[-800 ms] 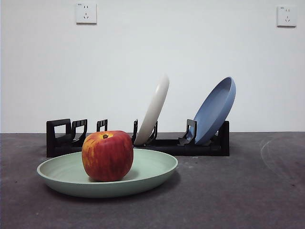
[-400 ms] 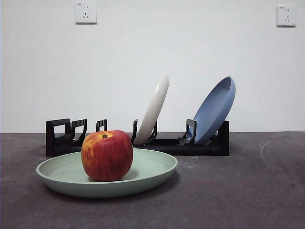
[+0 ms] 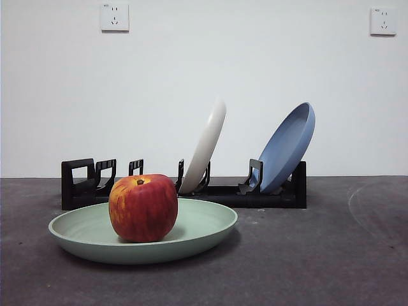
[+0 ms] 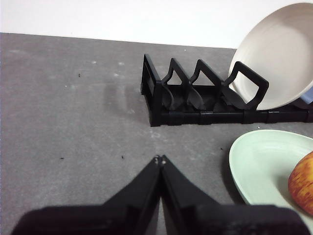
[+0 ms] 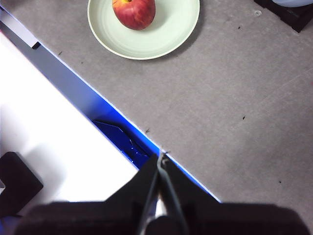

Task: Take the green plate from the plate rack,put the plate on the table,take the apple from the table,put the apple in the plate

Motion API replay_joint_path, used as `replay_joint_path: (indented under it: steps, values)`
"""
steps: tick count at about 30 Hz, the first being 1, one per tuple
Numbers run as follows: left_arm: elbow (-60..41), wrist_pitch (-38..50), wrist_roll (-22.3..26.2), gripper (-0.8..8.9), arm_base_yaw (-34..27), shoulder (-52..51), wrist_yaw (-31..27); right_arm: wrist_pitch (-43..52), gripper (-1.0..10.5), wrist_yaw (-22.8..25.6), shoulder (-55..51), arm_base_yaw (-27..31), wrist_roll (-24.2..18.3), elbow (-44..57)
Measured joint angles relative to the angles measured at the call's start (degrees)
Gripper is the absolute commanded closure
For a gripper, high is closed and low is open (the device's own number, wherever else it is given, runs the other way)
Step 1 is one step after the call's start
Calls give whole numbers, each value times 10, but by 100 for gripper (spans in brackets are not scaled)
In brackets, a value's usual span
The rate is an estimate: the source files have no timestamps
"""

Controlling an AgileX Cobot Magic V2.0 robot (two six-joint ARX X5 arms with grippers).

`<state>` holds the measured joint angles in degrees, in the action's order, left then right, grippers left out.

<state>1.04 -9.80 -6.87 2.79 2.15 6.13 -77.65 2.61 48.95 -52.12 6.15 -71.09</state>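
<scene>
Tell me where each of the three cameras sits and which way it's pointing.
Front view: low at table height, looking level at the apple on the green plate, with the rack behind; no arm shows.
Left wrist view: above the table, facing the rack's end; its shut left tool shows.
Right wrist view: high over the table edge, looking down; its shut right tool shows.
All share plate and apple.
</scene>
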Motion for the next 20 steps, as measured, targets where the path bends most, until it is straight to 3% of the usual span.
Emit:
replay_joint_path:
  steps: [9, 14, 16, 20]
  values:
    - [0, 0, 0, 814, 0, 15, 0, 0, 946, 6, -2, 3, 0, 0]
    - [0, 0, 0, 814, 0, 19, 0, 2, 946, 20, -9, 51, -21, 0]
    - [0, 0, 0, 814, 0, 20, 0, 47, 946, 30, -15, 94, -37, 12]
    - [0, 0, 0, 814, 0, 20, 0, 247, 946, 23, -39, 206, -66, 73]
